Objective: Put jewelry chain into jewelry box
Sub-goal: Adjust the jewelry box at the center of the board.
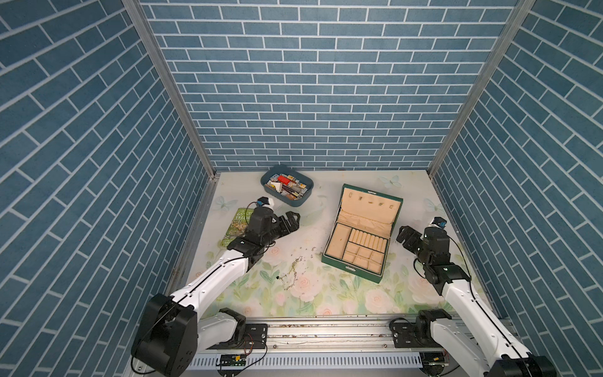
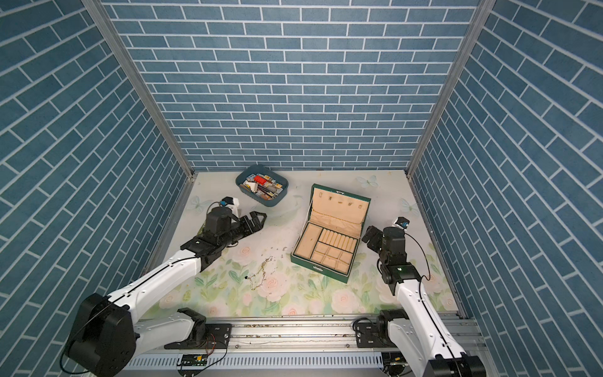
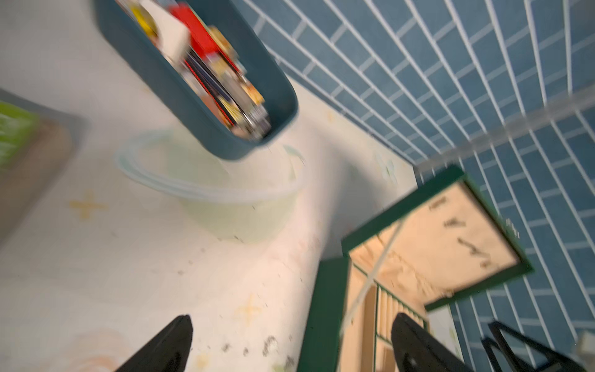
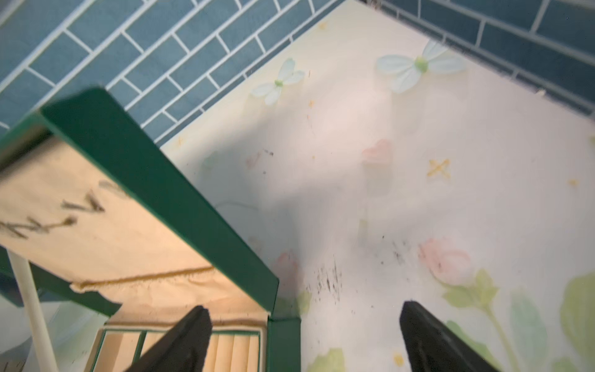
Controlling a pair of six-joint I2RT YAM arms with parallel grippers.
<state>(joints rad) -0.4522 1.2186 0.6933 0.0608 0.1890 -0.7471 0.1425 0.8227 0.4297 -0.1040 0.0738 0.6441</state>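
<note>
On the far left, a green book (image 1: 238, 225) lay flat on the flowery surface (image 1: 342, 293), partly under the left arm. The left gripper (image 1: 291, 221) hung over the surface with its jaws spread wide and nothing in them. Past it, at the far side, sat a blue-grey bin (image 1: 287, 185) full of small things. Nearer the front, in the middle, the jewelry chain (image 1: 291, 272) lay loose on the surface, with its small dark bead to the left. It was not in any jaws. To the right of it stood the jewelry box (image 1: 359, 243), dark green, with its lid up and its beige insides showing. The chain was near the box, not in it. On the far right, the right gripper (image 1: 405, 237) was just beside the box, jaws spread and empty.
</note>
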